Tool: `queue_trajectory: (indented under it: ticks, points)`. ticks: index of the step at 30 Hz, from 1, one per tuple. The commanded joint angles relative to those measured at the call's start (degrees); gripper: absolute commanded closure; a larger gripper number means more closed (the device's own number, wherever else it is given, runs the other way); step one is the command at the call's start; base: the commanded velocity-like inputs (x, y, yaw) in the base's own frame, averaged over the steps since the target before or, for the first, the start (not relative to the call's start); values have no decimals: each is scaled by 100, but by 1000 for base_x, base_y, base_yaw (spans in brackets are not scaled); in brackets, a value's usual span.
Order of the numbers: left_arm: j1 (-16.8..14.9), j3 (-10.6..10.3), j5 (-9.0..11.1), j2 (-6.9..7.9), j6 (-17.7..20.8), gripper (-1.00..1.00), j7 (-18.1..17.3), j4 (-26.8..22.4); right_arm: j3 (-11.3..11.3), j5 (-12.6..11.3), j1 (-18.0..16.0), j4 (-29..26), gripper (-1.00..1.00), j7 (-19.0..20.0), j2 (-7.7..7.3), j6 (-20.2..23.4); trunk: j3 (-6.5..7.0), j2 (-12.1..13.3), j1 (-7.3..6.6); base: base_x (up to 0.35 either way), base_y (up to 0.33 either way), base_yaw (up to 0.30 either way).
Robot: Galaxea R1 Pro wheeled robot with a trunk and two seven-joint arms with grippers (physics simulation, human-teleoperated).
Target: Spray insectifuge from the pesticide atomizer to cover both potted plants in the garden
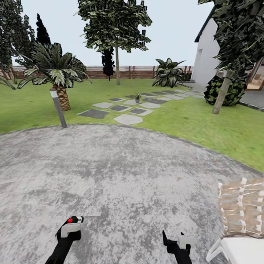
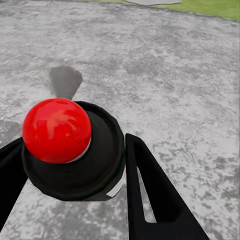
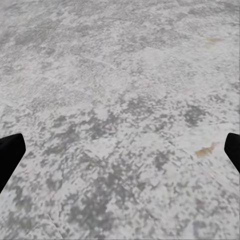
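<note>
Nearest to me, my left end effector (image 2: 75, 165) is closed on the pesticide atomizer (image 2: 67, 145): in the left wrist view its dark round cap with a red ball on top sits clamped between my two black fingers (image 2: 150, 190). From the head view the same atomizer (image 1: 71, 225) shows low at the left, red dot up, white body in the grip. My right end effector (image 1: 176, 240) hangs just beside it to the right, and the right wrist view shows its fingertips (image 3: 10, 152) spread wide apart with nothing between them, only grey paving beneath.

Both arms hover over the round grey patio (image 1: 121, 168). Beyond its edge the lawn (image 1: 205, 121) begins, crossed by flat stepping stones (image 1: 128, 119). Among those stones, well away from me, stands one small potted plant (image 1: 137, 98); I cannot pick out a second one from here. A palm (image 1: 55, 73) and a short post (image 1: 58, 108) stand to the left, a broad-leaved shrub (image 1: 168, 73) farther back by the brown fence (image 1: 132, 72), and a slatted chair (image 1: 242, 209) at my right.

I judge the pickup done and the drive ahead. The risks: the chair could catch my base or right arm as I turn, and spraying from too far would leave the leaves only partly covered.
</note>
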Motion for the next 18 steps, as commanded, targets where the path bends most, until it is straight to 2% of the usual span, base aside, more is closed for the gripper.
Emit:
queue_trajectory:
  ticks: [1,18]
  points:
    - [-6,44,-57,-15,-20,100,-35,3,27,-62,-4,15,-100,24,7,-22,-5,-2,2,335,0,0]
    - [-6,35,-79,-51,-12,100,-39,23,27,-64,-4,30,-100,24,23,-21,-5,-2,2,335,10,0]
